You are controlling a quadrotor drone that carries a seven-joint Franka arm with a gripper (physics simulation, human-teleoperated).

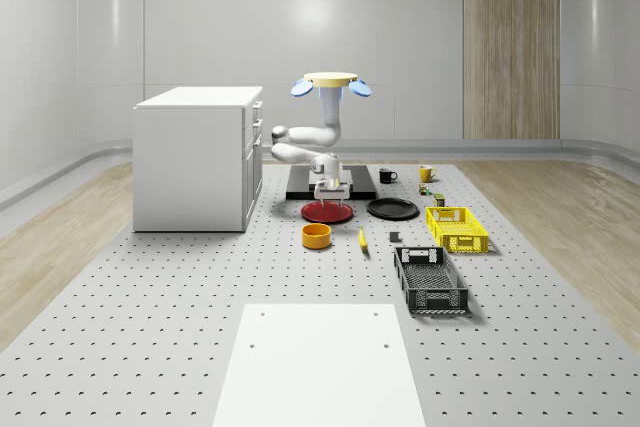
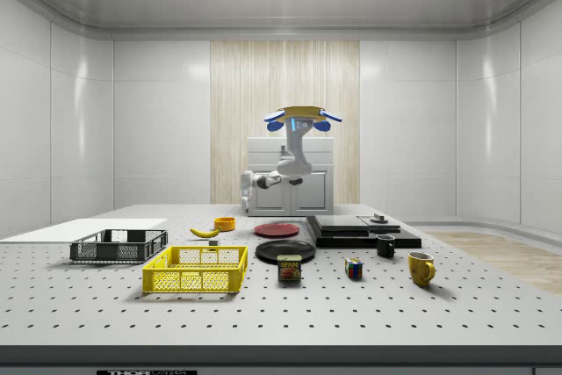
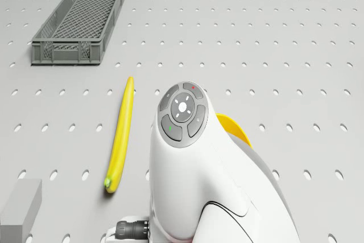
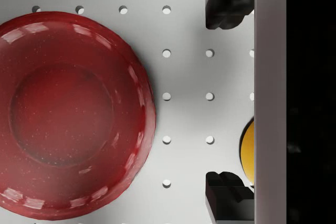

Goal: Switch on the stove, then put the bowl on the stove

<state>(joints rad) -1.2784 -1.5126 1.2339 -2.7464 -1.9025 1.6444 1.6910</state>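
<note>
The drone (image 1: 330,82) hovers over the flat black stove (image 1: 300,189), beside the white cabinet. Its arm bends down, and the gripper (image 1: 333,190) hangs low over the table in front of the stove. In the wrist view the gripper (image 4: 226,100) is open with nothing between its black fingertips (image 4: 226,3). There the gripper's grey edge (image 4: 270,98) shows to the right of a red plate (image 4: 68,114), and a small yellow-orange shape (image 4: 247,150) that I cannot identify shows at that edge. The orange bowl (image 1: 317,236) (image 3: 234,129) sits on the table in front of the red plate (image 1: 327,211). The stove (image 2: 356,227) carries a knob (image 2: 379,218).
A black plate (image 1: 392,209) lies right of the red one. A banana (image 1: 362,238), a yellow basket (image 1: 457,228) and a dark crate (image 1: 430,279) stand further front-right. Two mugs (image 1: 388,176) sit behind. The white cabinet (image 1: 195,157) stands close on the whole-scene view's left.
</note>
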